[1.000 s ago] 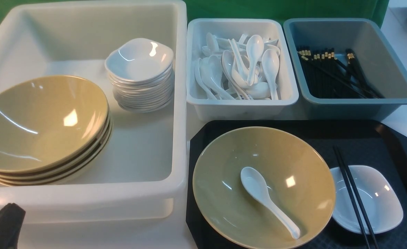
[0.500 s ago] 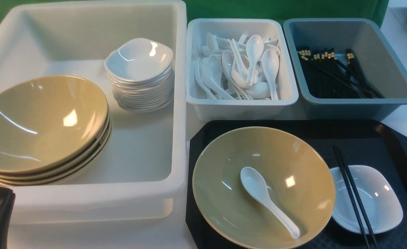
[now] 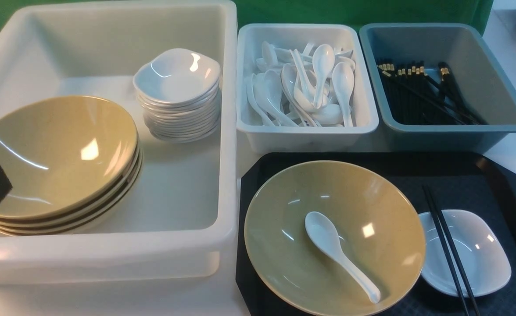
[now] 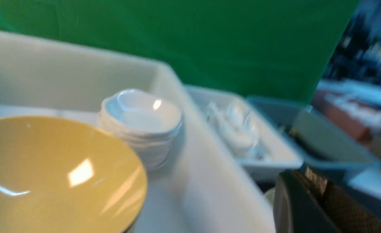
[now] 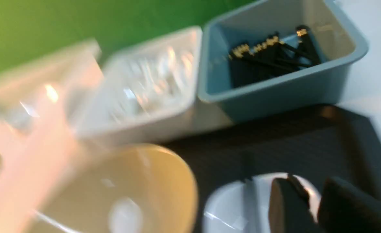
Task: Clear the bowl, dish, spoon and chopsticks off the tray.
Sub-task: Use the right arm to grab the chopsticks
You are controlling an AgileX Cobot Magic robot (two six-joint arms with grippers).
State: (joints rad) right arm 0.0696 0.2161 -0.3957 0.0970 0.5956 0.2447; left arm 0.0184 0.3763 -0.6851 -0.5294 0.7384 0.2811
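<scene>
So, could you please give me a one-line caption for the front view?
Tray carrying a bowl with a spoon inside and chopsticks laid across a dish.

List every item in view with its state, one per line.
bowl: upright on the tray, spoon inside.
spoon: lying in the bowl, scoop up.
dish: upright on the tray, chopsticks across it.
chopsticks: paired, resting across the dish.
tray: loaded, nothing cleared yet.
white tub: holds a bowl stack and a dish stack.

The bowl [image 3: 372, 206] is olive-tan, spoon [image 3: 339, 256] and dish [image 3: 477, 254] white, chopsticks [image 3: 447, 250] and diamond-textured tray [image 3: 468, 180] black.
</scene>
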